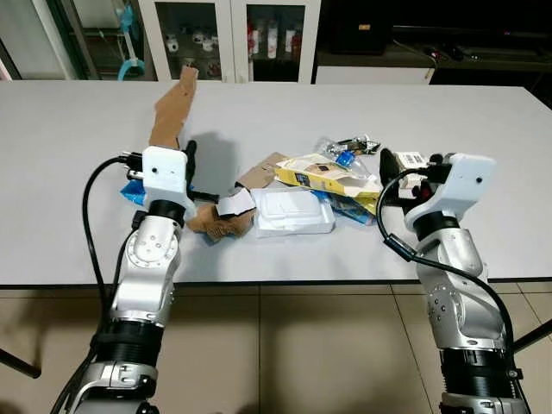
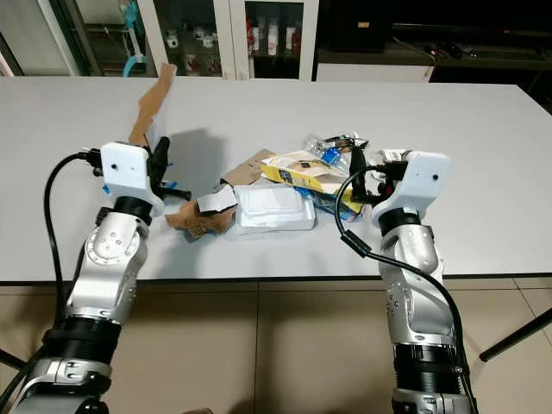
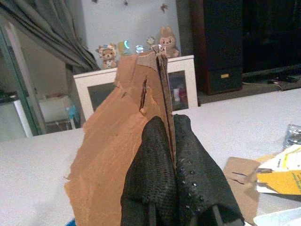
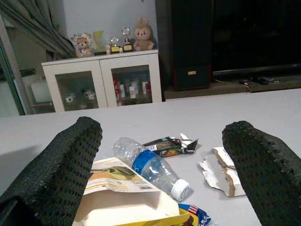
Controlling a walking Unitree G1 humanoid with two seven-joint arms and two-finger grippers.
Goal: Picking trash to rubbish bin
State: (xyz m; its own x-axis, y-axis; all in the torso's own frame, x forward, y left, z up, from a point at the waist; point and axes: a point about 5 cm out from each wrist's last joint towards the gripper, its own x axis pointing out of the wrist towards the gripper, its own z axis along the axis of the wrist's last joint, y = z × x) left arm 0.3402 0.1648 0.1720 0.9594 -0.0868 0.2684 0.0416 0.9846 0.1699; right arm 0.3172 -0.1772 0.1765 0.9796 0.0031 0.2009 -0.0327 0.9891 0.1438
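My left gripper point(image 3: 173, 141) is shut on a tall strip of brown cardboard point(image 1: 175, 110), held upright above the white table point(image 1: 78, 129); the same cardboard point(image 3: 127, 141) rises past my black fingers in the left wrist view. My right gripper point(image 4: 162, 155) is open, well above the table at the right side of the trash pile. Before it lie a crushed plastic bottle point(image 4: 151, 167), an open yellow box, a dark wrapper point(image 4: 168, 145) and a torn white scrap point(image 4: 221, 170). A white foam box point(image 1: 291, 212) and torn brown cardboard pieces point(image 1: 222, 224) lie mid-table.
A blue item point(image 1: 134, 191) lies under my left arm. White glass-door cabinets point(image 1: 228, 34) and a dark TV stand point(image 1: 431, 43) line the far wall. The table's near edge point(image 1: 285, 283) runs across in front of me, with tiled floor below.
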